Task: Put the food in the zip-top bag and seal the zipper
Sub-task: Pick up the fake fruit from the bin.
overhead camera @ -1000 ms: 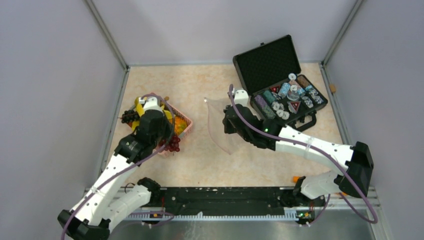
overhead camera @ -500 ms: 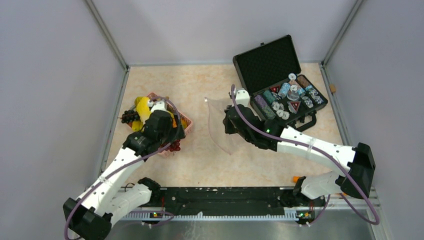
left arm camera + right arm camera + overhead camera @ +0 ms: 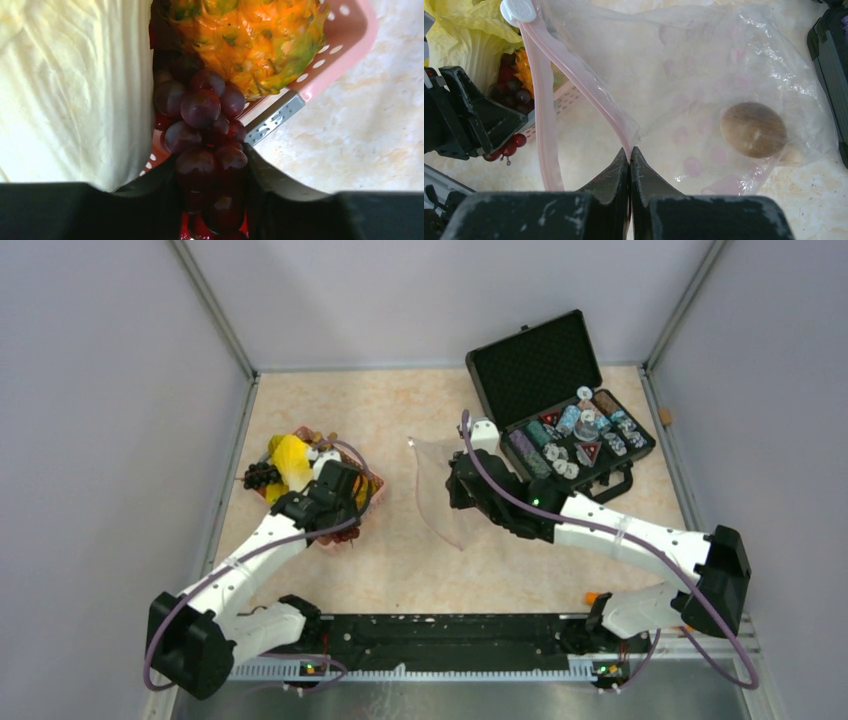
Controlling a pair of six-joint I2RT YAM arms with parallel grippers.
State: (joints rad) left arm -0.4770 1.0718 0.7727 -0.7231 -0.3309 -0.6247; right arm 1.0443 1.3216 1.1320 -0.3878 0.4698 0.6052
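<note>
**A:** What is being held at this moment?

**B:** The grape bunch is being clamped between the fingers of the left gripper at the near edge of the pink basket. The pineapple is lying just beside it, and a yellow leafy piece is crowding its other side. The zip-top bag is lying to the right of the basket, mid-table. One lip of the zipper is being pinched by the right gripper, whose fingers are pressed together on the pink strip.

**A:** Is anything being carried in the bag?

**B:** A kiwi-like ball is lying inside, toward the right side. The rest of the food appears to be sitting in the basket.

**A:** How is the step in hand best done?

**B:** The bunch is probably best raised straight up until the basket rim is cleared. The lowest grapes are hanging under the fingers and could be snagged on the lattice. Only then should it be carried right. The mouth is being held open only as a narrow gap between the two pink strips, facing the basket. So the grapes should be brought in low along that gap and let go well past the strip. The pinched lip should be lifted a little, so that the opening is widened.
</note>
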